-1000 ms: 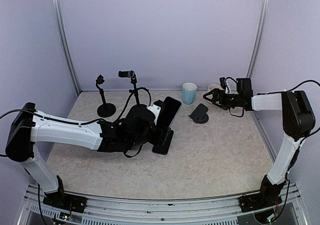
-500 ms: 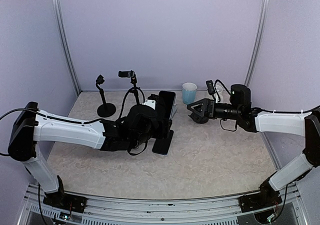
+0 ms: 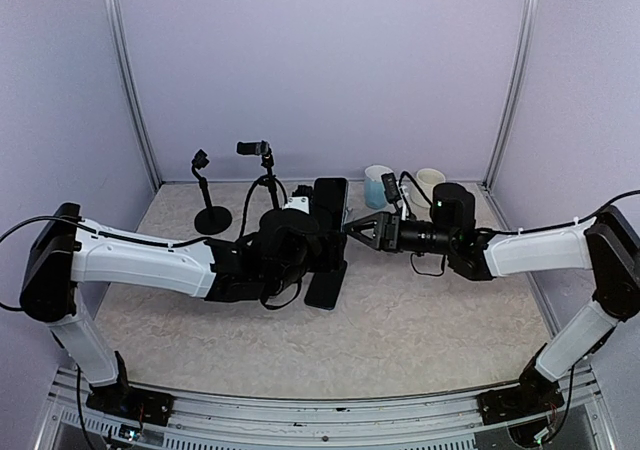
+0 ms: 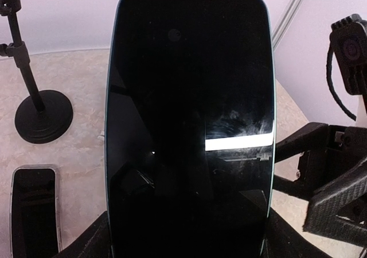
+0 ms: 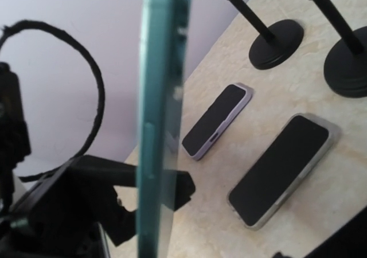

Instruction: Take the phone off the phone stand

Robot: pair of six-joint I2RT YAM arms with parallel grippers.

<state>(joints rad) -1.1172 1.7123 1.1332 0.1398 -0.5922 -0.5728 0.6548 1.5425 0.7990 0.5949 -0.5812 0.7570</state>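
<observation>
A black phone [image 3: 331, 207] with a teal edge stands upright above the table, away from any stand. My left gripper [image 3: 322, 246] is shut on its lower end. In the left wrist view the phone [image 4: 189, 120] fills the frame, with my fingers [image 4: 94, 243] at its bottom corners. My right gripper [image 3: 357, 231] is open, its fingertips [image 4: 289, 149] just right of the phone's edge. The right wrist view shows the phone edge-on [image 5: 157, 126], close in front. The phone stand is hidden behind my right arm.
A dark phone [image 3: 325, 286] lies flat under the held one, and a lilac phone [image 5: 217, 120] lies beside it. Two small black tripod stands [image 3: 210, 198] [image 3: 264, 170] are at the back left. A blue cup [image 3: 377, 183] and a white cup [image 3: 428, 179] stand at the back.
My right arm has swung left from the back right corner across the table to the phone's edge. My left gripper has tipped the phone more upright.
</observation>
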